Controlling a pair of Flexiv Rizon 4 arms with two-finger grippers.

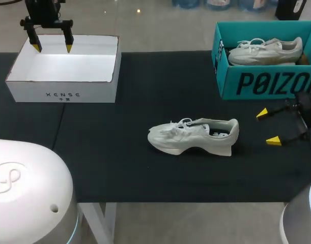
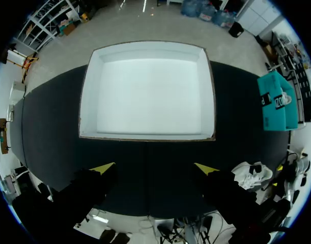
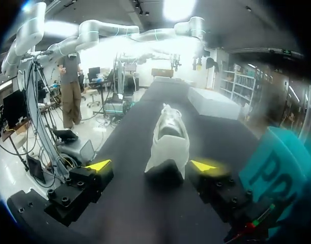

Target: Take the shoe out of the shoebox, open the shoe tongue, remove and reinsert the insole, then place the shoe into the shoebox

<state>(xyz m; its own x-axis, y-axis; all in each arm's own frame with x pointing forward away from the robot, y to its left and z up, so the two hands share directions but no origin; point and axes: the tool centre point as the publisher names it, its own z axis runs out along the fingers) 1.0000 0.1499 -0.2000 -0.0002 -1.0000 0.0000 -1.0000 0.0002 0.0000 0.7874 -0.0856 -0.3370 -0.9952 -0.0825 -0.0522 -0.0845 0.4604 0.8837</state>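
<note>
Heel-on to my right gripper (image 3: pixel 151 165) lies the shoe (image 3: pixel 168 137): upright on its sole, heel near the yellow tips but not touching, toe pointing away toward my left side. Head view puts the shoe (image 1: pixel 193 136) mid-table (image 1: pixel 119 168), well apart from both boxes, with bare black mat on every side of it. Teal box (image 1: pixel 267 84) stands at the far right corner, beyond my right gripper (image 1: pixel 267 127); a second shoe (image 1: pixel 264 51) rests inside it. White box (image 1: pixel 63 94) sits at the far left. Right fingers spread wide, holding nothing. My left gripper (image 1: pixel 53 49) hangs above the white box, fingers likewise spread, touching nothing; its wrist view looks straight down into that box.
</note>
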